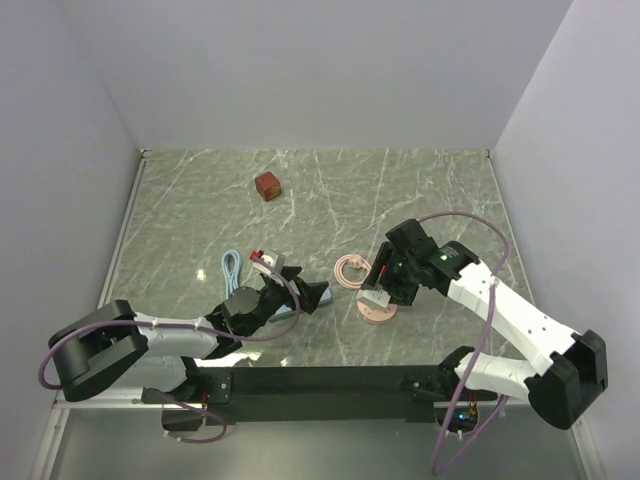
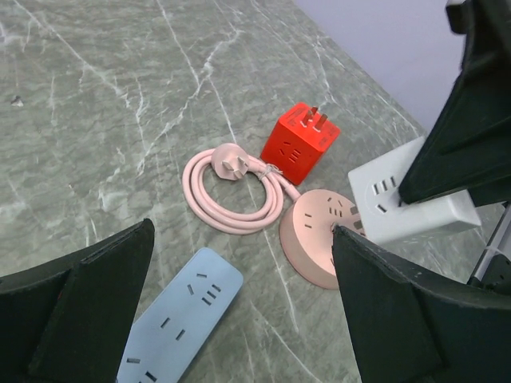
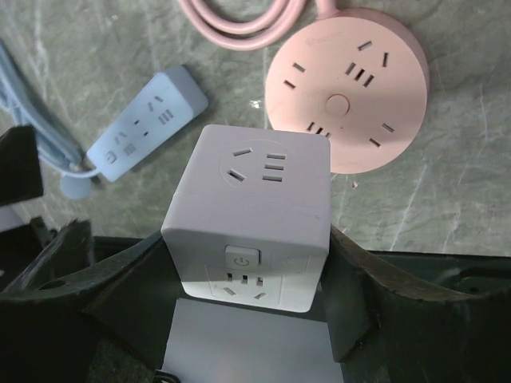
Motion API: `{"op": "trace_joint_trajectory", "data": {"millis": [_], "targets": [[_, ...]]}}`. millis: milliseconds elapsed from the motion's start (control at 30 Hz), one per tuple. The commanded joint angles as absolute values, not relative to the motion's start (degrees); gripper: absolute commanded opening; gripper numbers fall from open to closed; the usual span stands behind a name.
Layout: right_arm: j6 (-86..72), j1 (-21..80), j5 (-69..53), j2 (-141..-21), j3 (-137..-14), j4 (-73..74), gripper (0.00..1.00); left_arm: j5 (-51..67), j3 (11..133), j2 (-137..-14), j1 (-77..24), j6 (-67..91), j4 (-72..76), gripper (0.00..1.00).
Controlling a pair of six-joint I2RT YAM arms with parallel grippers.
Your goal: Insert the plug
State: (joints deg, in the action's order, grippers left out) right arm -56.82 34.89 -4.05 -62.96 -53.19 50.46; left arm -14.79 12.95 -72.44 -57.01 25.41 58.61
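Plug (image 2: pixel 301 144) resting on surface (image 2: pixel 96 120), prongs up, just beside pink cord (image 2: pixel 235 199). Judged light, rigid, slick plastic; best gripped across flat sides, clear of prongs. Left tool (image 2: pixel 243 231) spread, empty; right tool (image 3: pixel 247 287) pinching white cube (image 3: pixel 251 203).

Overhead view spans the table (image 1: pixel 420 190); both close wrist views share the pink socket (image 2: pixel 315 239).
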Motion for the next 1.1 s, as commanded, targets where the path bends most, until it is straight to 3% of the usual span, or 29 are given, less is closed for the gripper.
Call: {"op": "trace_joint_trajectory", "data": {"millis": [0, 1067], "targets": [[-61.43, 35.42, -2.03, -65.21, -55.19, 50.18, 0.00, -13.89, 11.87, -70.14, -56.34, 26.98, 58.18, 0.99], [-72.42, 37.27, -4.40, -67.41, -47.02, 47.63, 0.00, -13.10, 9.49, -64.69, -54.23, 28.48, 56.07, 0.99]]}}
